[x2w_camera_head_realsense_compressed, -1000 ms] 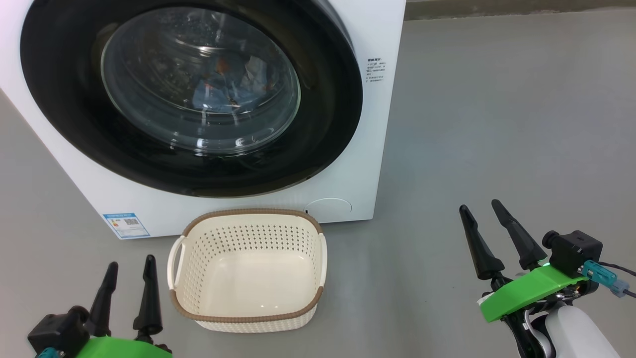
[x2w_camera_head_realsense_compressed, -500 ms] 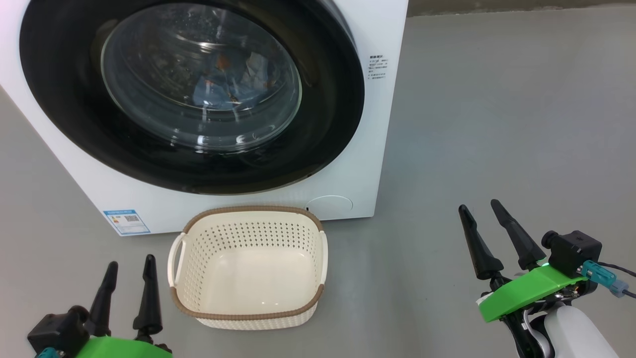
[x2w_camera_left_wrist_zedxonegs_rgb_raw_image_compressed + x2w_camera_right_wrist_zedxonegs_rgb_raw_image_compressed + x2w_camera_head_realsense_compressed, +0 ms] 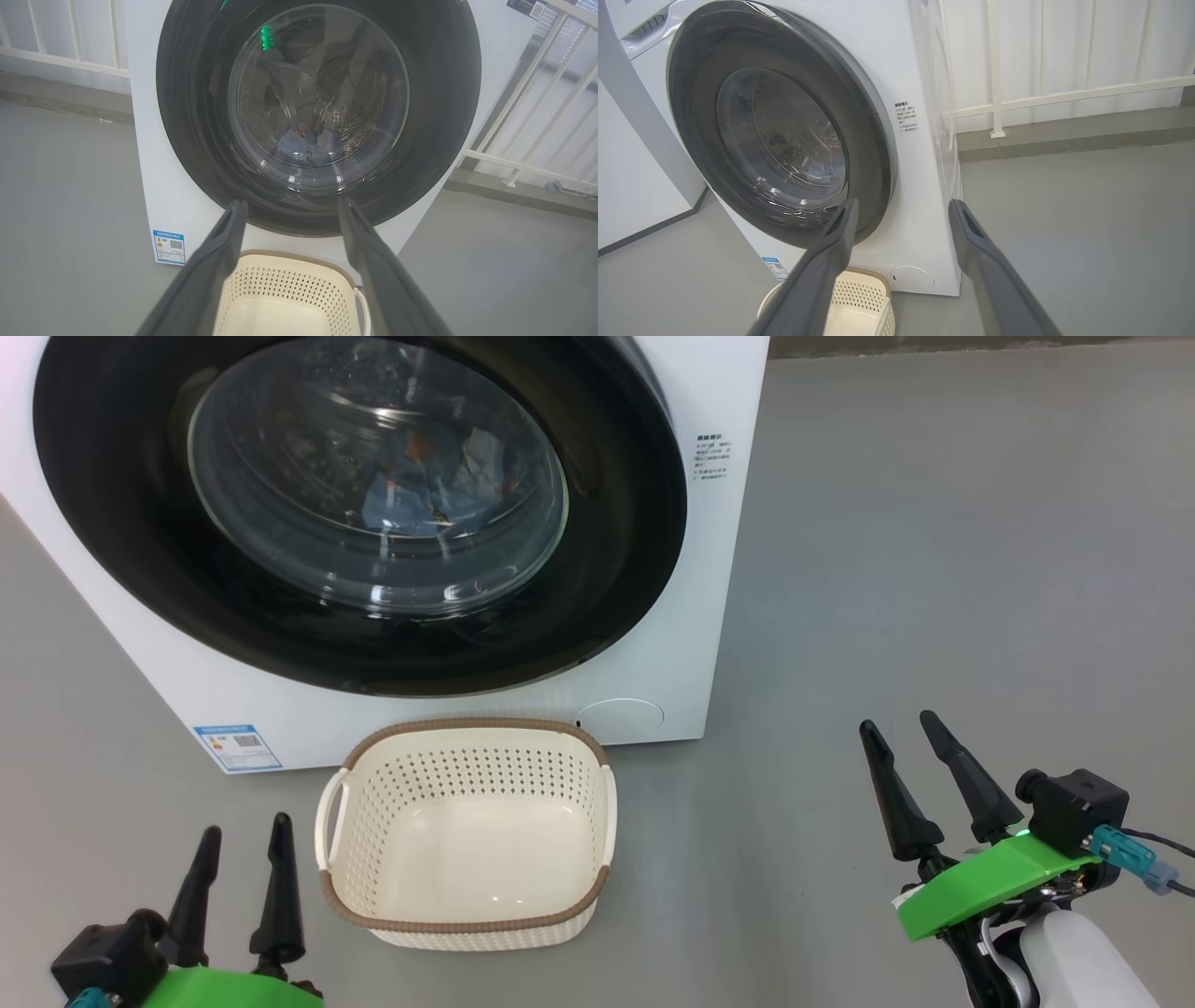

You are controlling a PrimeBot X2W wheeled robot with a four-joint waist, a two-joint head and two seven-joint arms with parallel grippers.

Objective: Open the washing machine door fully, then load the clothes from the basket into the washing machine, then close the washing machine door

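basket (image 3: 467, 919) before washing machine (image 3: 644, 644), clothes (image 3: 425, 490) in drum

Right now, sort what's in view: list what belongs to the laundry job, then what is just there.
Job:
- washing machine
- washing machine door, shut
- clothes, behind the glass
- basket, empty
- left end effector and right end effector, both open and empty

Just there:
- white railing
- grey floor
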